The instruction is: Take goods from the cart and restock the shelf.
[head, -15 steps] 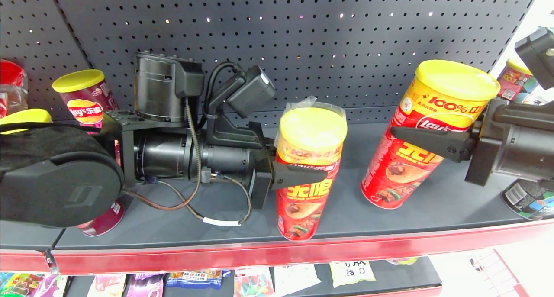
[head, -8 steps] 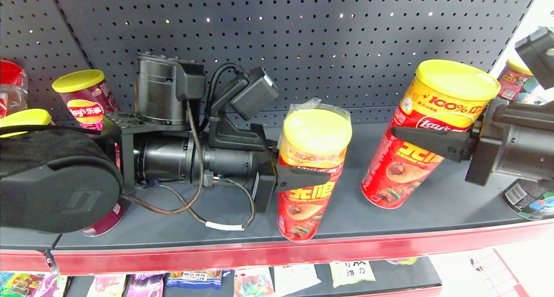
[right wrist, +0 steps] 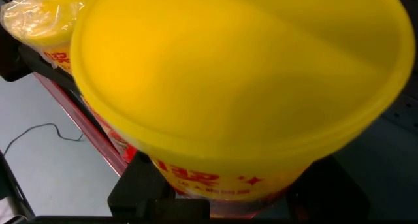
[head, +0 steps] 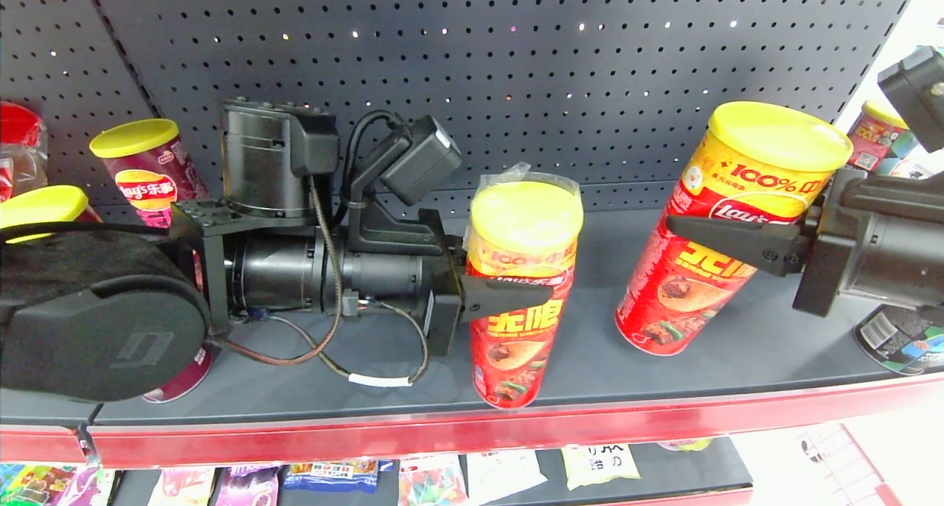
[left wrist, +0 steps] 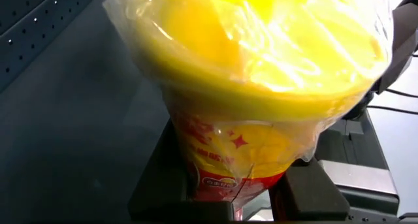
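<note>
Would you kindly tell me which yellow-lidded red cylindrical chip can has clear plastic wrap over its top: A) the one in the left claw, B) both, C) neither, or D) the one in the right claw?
A: clear plastic wrap covers the red cylindrical chip can in the left claw; the red can in the right claw has a bare top.

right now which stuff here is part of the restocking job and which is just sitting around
Job: left gripper, shut on plastic-wrapped red chip can; right gripper, shut on tilted red chip can; shelf.
Sitting around: maroon chip cans at left; snack packets on lower shelf.
</note>
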Motion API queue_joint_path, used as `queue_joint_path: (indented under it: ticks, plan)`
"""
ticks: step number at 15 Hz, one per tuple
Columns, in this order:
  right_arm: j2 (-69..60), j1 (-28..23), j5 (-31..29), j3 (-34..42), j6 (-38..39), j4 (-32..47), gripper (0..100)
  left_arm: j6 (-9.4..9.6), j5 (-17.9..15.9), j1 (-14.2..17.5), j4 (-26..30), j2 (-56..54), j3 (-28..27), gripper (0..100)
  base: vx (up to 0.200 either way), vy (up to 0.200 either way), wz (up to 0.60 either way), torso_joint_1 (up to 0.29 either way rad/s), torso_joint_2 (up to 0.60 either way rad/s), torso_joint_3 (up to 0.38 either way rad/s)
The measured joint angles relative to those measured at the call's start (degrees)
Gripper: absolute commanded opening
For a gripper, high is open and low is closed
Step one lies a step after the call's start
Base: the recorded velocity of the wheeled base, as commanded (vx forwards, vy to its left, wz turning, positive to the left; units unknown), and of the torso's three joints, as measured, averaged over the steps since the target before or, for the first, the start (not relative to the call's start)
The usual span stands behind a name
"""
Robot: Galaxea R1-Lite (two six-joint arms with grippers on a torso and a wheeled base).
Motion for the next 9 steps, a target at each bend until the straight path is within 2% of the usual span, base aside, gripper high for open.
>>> queue_joint_path:
  ticks: [9]
  plan:
    - [0.09,0.06,-0.01,-0.32,0.0,0.0,0,-0.05,1.18,-0.22,0.2,-1.54,1.61,0,0.0,0.0,0.0,0.0,0.0,0.0]
